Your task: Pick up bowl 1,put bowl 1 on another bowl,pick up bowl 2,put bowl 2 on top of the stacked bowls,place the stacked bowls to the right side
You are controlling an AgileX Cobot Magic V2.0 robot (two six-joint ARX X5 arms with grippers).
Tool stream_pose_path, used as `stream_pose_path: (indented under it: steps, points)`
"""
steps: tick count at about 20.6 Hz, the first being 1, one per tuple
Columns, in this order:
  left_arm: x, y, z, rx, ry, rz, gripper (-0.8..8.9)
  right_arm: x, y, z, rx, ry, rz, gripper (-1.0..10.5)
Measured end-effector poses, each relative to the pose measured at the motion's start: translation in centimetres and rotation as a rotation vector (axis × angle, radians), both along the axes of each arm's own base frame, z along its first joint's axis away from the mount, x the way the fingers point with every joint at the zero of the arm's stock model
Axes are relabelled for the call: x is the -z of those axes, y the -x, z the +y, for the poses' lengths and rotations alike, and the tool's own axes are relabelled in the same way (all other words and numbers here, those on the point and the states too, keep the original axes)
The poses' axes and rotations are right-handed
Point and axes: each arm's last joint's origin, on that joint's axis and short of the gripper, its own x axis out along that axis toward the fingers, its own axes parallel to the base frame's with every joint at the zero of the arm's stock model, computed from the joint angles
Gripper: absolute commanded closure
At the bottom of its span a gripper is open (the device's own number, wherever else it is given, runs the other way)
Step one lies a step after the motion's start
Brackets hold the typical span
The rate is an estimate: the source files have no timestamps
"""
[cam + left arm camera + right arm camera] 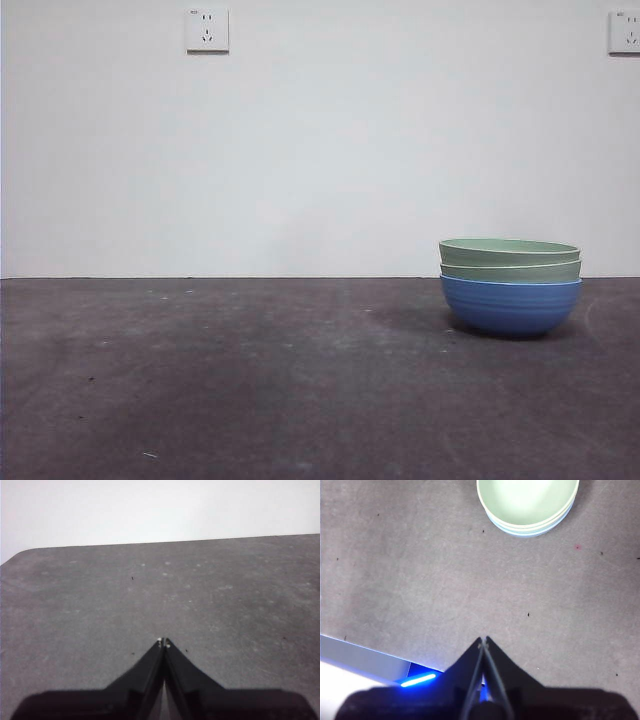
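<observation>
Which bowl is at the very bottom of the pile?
The blue bowl. It sits on the table, and the two pale green bowls are nested inside it, only their rims showing.

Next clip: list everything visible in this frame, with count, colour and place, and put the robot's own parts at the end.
stacked bowls: 1 nested set of three, on the table at the right of the front view
blue bowl: 1, glossy blue, base of the stack
pale green bowls: 2, pale green, nested in the blue bowl, rims showing above it
table: 1, dark grey, speckled
wall sockets: 2, white, high on the white wall, one at the far right edge
blue light strip: 1, glowing blue, by the table edge in the right wrist view
left hand: 1, black, jaws shut, over bare table
right hand: 1, black, jaws shut, apart from the stack
</observation>
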Motion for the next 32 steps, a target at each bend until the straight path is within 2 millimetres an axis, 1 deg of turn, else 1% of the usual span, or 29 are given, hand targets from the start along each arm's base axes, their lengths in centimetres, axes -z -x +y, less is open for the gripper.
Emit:
stream_pose_path:
  steps: [2,20,22,23,25,26,27,28,30,32]
  points:
    - [0.3,0.1,0.0,0.0,0.006,0.031,8.16,0.0,0.0,0.0,0.0,0.0,0.0,9.4]
    - [0.3,0.1,0.0,-0.001,0.009,0.032,8.16,-0.1,0.0,-0.2,0.003,0.013,-0.011,9.4]
    - [0.3,0.1,0.0,-0.001,0.009,0.032,8.16,-0.9,0.4,-0.7,0.025,0.009,-0.129,9.4]
    - [0.3,0.1,0.0,-0.001,0.009,0.032,8.16,-1.7,0.9,-1.0,0.039,-0.006,-0.238,9.4]
    - [0.3,0.1,0.0,-0.001,0.009,0.032,8.16,-3.0,2.8,-1.4,0.05,-0.042,-0.47,9.4]
    - [0.3,0.1,0.0,-0.001,0.009,0.032,8.16,-2.9,3.5,-1.5,0.056,-0.055,-0.547,9.4]
    - [0.3,0.1,0.0,-0.001,0.009,0.032,8.16,-2.2,4.3,-1.7,0.064,-0.066,-0.612,9.4]
    - [0.3,0.1,0.0,-0.001,0.01,0.032,8.16,-1.1,5.0,-1.9,0.076,-0.075,-0.655,9.4]
    - [0.3,0.1,0.0,-0.001,0.009,0.032,8.16,2.1,5.7,-2.1,0.096,-0.094,-0.738,9.4]
    - [0.3,0.1,0.0,-0.001,0.009,0.032,8.16,5.8,6.1,-2.2,0.106,-0.111,-0.814,9.4]
